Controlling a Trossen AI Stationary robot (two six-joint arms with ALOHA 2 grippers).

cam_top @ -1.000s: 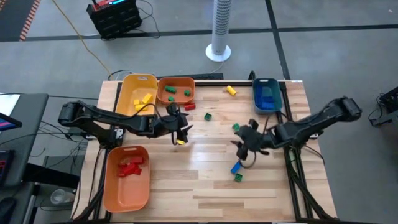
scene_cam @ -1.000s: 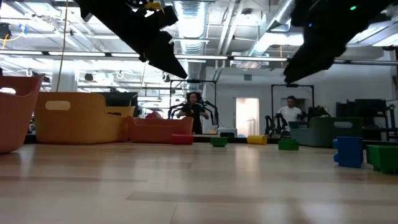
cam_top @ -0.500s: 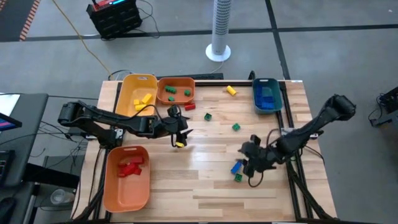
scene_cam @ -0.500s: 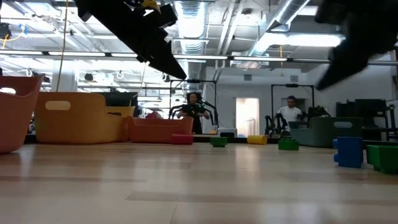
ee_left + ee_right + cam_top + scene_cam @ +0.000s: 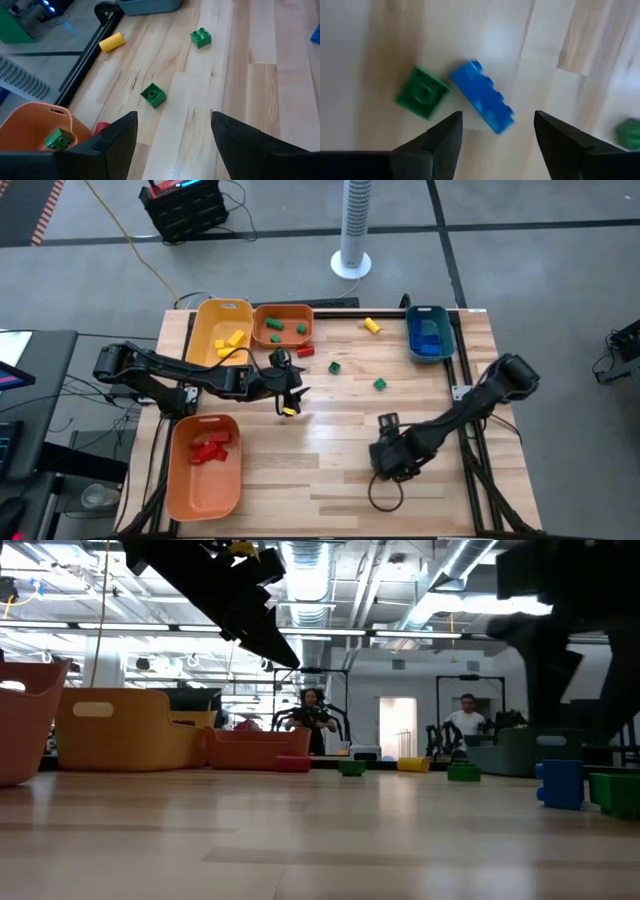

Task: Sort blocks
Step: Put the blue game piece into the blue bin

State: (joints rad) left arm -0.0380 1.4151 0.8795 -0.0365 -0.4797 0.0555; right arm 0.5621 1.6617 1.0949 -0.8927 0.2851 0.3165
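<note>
As the right gripper (image 5: pixel 498 118) hangs over the 5 o'clock part of the desk (image 5: pixel 300 480), step in hand: by my judgement, picking up the blue block (image 5: pixel 482 105); the jaws stand apart with nothing between them.
Approach: the block lies askew to the jaws, so turning the wrist to bring them across its narrow sides, then going straight down, looks best.
Risk: a green block (image 5: pixel 422 93) lies just beside one end of the blue one, perhaps touching it; a finger landing there could shove or catch both.
Grip: the plastic looks smooth and light, so a centred, firm close should keep it from twisting out.
Blue block's look: a long brick, bright blue and glossy, with studs showing along one long edge.
Left gripper (image 5: pixel 172 117): near 10 o'clock from the desk's middle, jaws apart and empty in its wrist view.
Loose blocks beyond: a second green block (image 5: pixel 380 384) and a third green block (image 5: pixel 334 366) around 12 o'clock, a red block (image 5: pixel 306 352) behind them, and a yellow block (image 5: pixel 371 325) at the far edge.
Likely destination: the teal bin (image 5: pixel 410 330) at 1 o'clock, already holding blue bricks.
</note>
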